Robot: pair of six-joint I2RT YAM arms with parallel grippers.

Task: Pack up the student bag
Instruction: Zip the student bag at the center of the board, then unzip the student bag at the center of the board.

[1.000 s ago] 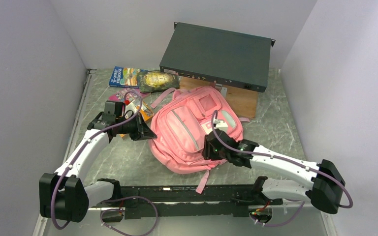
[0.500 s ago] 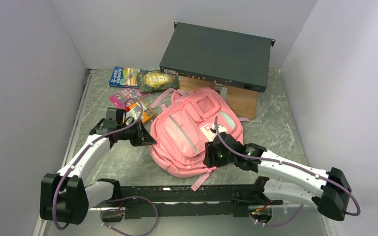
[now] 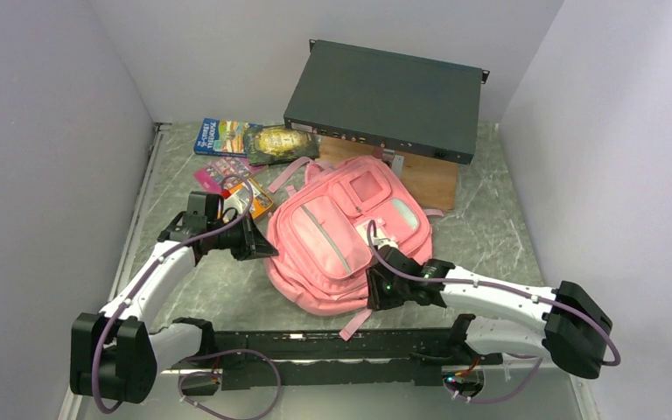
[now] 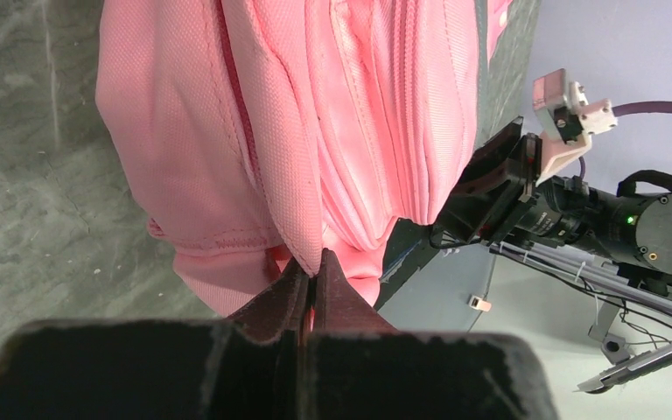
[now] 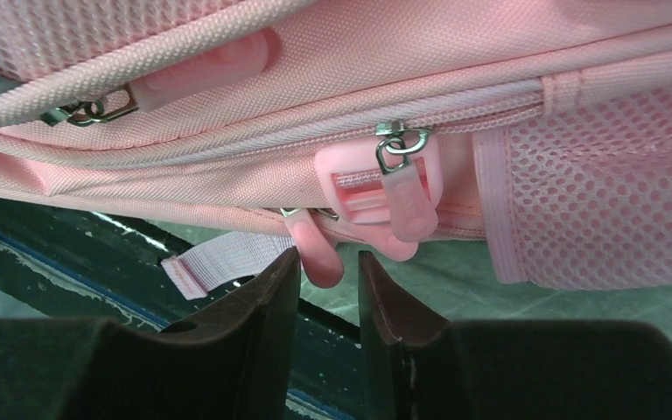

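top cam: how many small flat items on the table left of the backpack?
4: blue book at the back, dark packet at its right end, pink card nearer, orange pack next to the student bag. The left arm may hide more.

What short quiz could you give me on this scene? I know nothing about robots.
1. True or false: the left gripper is shut on fabric of the student bag.
2. What hangs at the parted jaws of the right gripper? A. a pink zip pull B. a pencil C. a bottle
3. Fill in: the colourful books lie nearer the ___ arm.
Key: 1 true; 2 A; 3 left.
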